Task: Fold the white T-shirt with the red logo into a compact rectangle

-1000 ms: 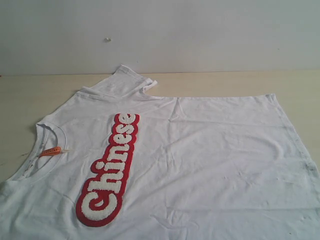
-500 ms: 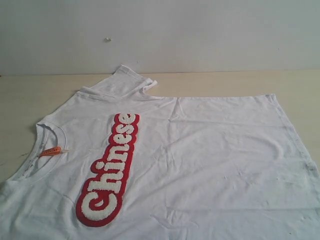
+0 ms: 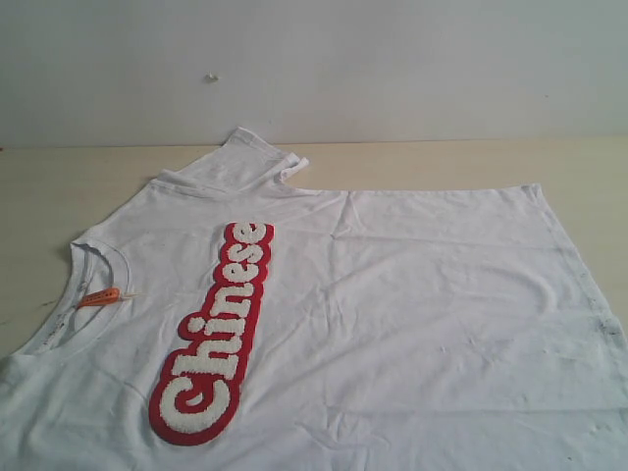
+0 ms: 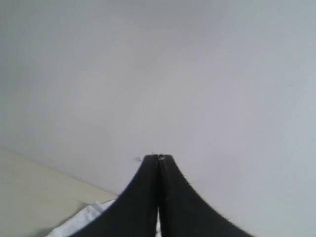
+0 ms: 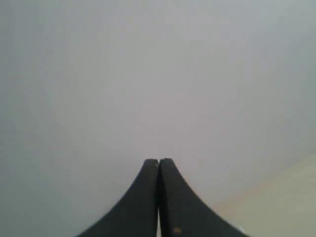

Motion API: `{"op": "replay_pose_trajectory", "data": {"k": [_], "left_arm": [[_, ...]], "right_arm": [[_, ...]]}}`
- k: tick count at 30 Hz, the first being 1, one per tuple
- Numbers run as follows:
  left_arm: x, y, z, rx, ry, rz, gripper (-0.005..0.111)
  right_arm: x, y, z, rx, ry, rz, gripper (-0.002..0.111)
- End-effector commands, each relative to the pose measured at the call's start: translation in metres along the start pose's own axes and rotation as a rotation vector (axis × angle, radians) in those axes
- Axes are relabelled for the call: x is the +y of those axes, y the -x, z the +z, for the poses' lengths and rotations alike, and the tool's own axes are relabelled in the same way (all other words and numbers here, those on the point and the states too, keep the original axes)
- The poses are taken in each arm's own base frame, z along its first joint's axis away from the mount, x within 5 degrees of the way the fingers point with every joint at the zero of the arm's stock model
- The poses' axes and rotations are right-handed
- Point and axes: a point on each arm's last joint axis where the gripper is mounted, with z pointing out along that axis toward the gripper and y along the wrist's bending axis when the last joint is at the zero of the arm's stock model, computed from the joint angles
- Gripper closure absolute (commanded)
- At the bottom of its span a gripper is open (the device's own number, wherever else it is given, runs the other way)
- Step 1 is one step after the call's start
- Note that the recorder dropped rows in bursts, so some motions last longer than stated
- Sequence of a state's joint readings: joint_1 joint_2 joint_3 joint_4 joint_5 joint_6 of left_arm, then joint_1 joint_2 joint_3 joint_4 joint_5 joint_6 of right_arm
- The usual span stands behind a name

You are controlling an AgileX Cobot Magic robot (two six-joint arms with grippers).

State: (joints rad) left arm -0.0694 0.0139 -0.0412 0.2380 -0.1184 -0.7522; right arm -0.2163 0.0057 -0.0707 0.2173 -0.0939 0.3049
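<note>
Your white T-shirt (image 3: 412, 314) lies spread flat on the tan table (image 3: 49, 186), red logo (image 3: 214, 334) facing up. Your left gripper (image 4: 158, 158) and right gripper (image 5: 158, 161) are aimed at the pale wall (image 3: 392, 59), apart from the cloth, jaws pressed together and empty.

Pale beige table (image 3: 59, 186): flat matte top, spanning the full width of the exterior view, with bare surface showing along its far edge and at the left side. Whitish wall (image 3: 412, 69): plain, rising directly behind the table's far edge. Small pale speck (image 3: 210, 77): on the wall, above the table's far edge, left of the middle.
</note>
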Motion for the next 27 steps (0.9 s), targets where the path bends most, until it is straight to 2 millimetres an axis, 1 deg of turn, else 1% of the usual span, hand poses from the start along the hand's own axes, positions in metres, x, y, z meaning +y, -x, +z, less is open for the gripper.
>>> {"op": "replay_pose_trajectory", "data": {"k": [1, 4, 8, 12, 15, 18, 21, 25, 26, 27], "left_arm": [[-0.016, 0.021, 0.011, 0.01, -0.061, 0.012, 0.107], [-0.025, 0.033, 0.025, 0.045, -0.064, 0.011, 0.107], [-0.036, 0.049, 0.045, 0.077, -0.065, 0.021, 0.107], [-0.047, 0.061, 0.067, 0.148, -0.07, 0.142, 0.107], [-0.052, 0.063, 0.085, 0.24, -0.046, 0.276, 0.107], [-0.055, 0.064, 0.1, 0.319, -0.018, 0.381, 0.107], [-0.064, 0.064, 0.113, 0.385, -0.043, 0.526, 0.107], [-0.073, 0.056, 0.126, 0.565, -0.08, 0.815, 0.107], [-0.074, 0.054, 0.129, 0.626, -0.089, 0.881, 0.107], [-0.076, 0.049, 0.132, 0.747, -0.116, 0.997, 0.107]], "right_arm": [[0.016, 0.029, -0.002, -0.088, 0.051, 0.013, 0.108], [0.028, 0.048, 0.003, -0.112, 0.066, -0.042, 0.108], [0.04, 0.066, 0.014, -0.114, 0.071, -0.162, 0.108], [0.048, 0.076, 0.033, -0.071, 0.067, -0.243, 0.108], [0.05, 0.076, 0.054, 0.011, 0.049, -0.332, 0.108], [0.052, 0.074, 0.073, 0.138, 0.028, -0.414, 0.108], [0.055, 0.068, 0.089, 0.261, 0.033, -0.499, 0.108], [0.061, 0.057, 0.106, 0.393, 0.091, -0.653, 0.108], [0.063, 0.054, 0.11, 0.417, 0.108, -0.681, 0.108], [0.066, 0.048, 0.114, 0.451, 0.138, -0.714, 0.108]]}}
